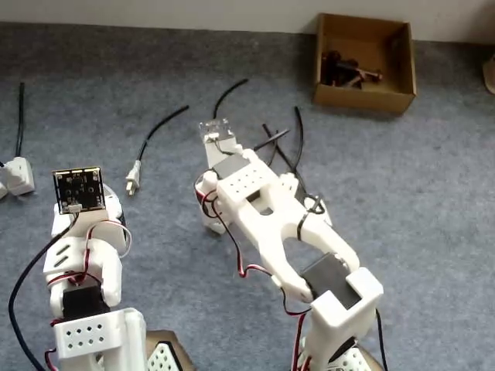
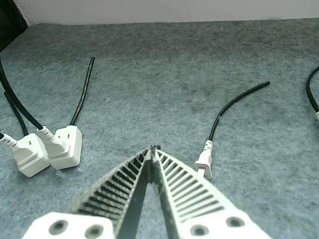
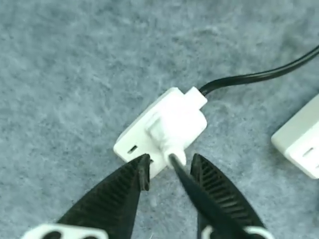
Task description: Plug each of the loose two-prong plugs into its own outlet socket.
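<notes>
The left gripper has its jaws squeezed shut on nothing. A loose plug waits just beside the tips. The right gripper has its jaws a little apart around a plug already sitting in its socket, so it may be ready to let go.

Even, diffuse daylight across high view; shadows all soft-edged. Faint soft shadow on grey counter beneath right arm, centre frame. White arm shells bright, not blown out. Cardboard box, upper right: interior dark, contents hard to tell. Left wrist view: bright pale wall strip, soft shadows hugging white sockets. Right wrist view: white plug very bright, near glare, surface detail weak; black tool dark against lit counter.
</notes>
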Tool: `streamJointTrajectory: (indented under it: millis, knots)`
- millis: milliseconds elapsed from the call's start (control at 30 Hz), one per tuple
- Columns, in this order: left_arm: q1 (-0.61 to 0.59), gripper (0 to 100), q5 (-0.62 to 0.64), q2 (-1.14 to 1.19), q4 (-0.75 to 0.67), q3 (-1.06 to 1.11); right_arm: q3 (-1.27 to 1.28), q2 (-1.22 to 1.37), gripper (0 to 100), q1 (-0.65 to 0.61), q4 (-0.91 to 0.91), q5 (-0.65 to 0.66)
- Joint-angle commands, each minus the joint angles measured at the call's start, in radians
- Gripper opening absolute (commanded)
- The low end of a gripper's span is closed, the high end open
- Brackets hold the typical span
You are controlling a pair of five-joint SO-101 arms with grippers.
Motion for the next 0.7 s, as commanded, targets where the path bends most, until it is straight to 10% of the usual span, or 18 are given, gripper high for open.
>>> streamJointTrajectory:
  millis: [0, 667]
  knots:
    - [-0.002, 1, 0.012, 0.004, -0.021, -0.012, -0.065, -0.088, 13.4, -0.019, 0.047, 0.012]
    - [0.122, 1, -0.089, 0.005, -0.015, -0.01, 0.168, -0.57, 13.5, 0.134, 0.136, 0.009]
